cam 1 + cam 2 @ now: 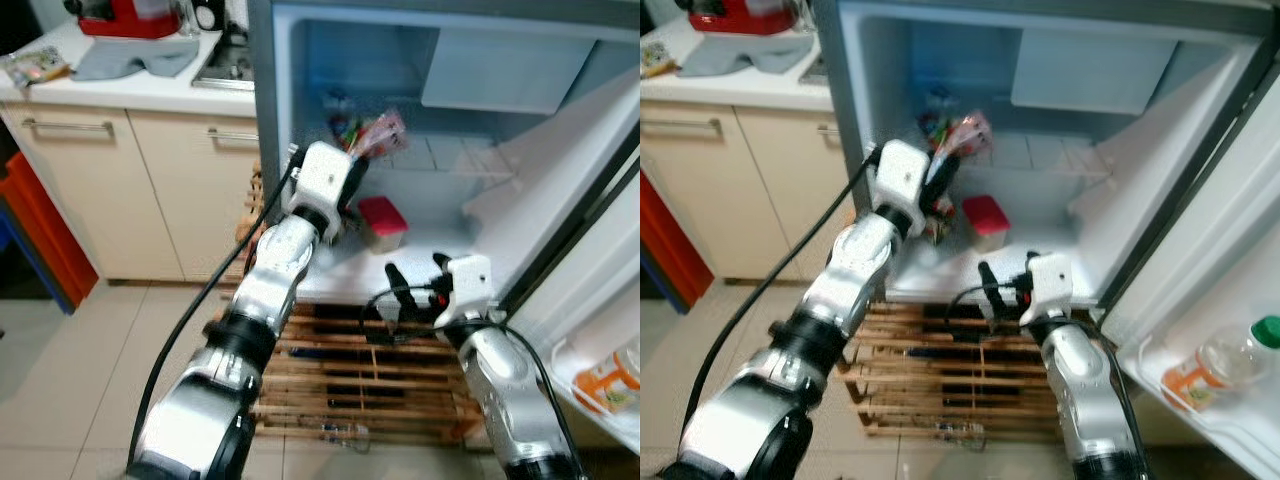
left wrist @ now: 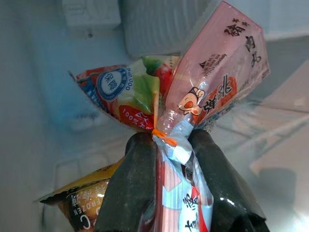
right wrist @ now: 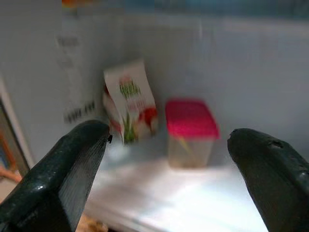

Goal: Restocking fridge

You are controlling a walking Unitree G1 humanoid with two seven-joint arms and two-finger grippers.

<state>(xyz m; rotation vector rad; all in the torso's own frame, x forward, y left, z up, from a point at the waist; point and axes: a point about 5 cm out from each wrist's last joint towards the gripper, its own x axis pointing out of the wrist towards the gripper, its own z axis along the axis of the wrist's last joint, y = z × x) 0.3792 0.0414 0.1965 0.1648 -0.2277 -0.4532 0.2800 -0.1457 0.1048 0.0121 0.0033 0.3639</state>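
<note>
1. left gripper inside the open fridge, jaws clamped on the tied neck of a pink snack bag, held above the shelf.
2. right gripper at the shelf edge, jaws wide, nothing held.
3. red-lidded tub and carton sit on the shelf.

The carton and pink-lidded tub look blurred; the left hand partly hides that carton
</note>
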